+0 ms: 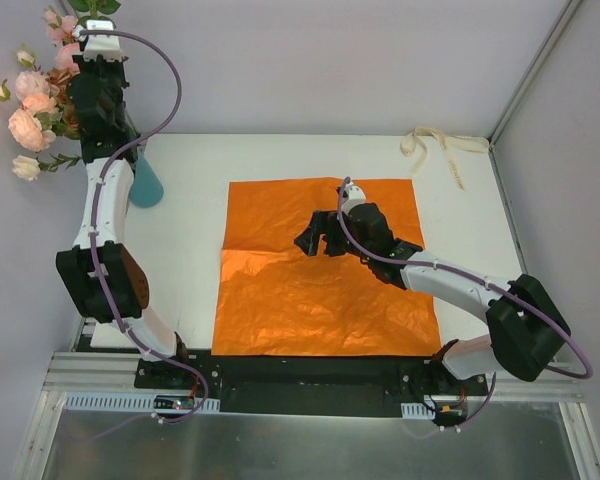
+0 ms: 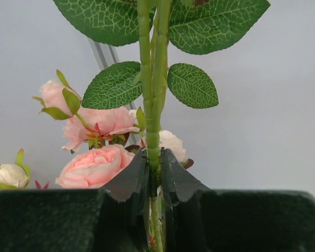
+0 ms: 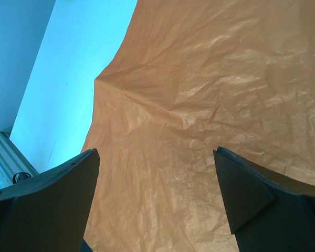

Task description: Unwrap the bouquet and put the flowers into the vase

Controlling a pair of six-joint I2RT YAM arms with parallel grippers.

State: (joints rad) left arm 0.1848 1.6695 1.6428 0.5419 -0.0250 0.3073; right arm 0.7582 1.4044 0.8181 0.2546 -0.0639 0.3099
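White table (image 1: pixel 280 160) boxed by plain pale walls (image 1: pixel 330 60), evenly lit.

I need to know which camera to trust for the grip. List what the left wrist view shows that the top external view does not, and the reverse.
Left wrist only: the left gripper pinched shut on the green stems of the flowers, with veined leaves above. Top external only: the teal vase, the spread orange paper, the cream ribbon, and the right gripper open over that paper. Both: the pink blooms of the flowers, raised off the table.
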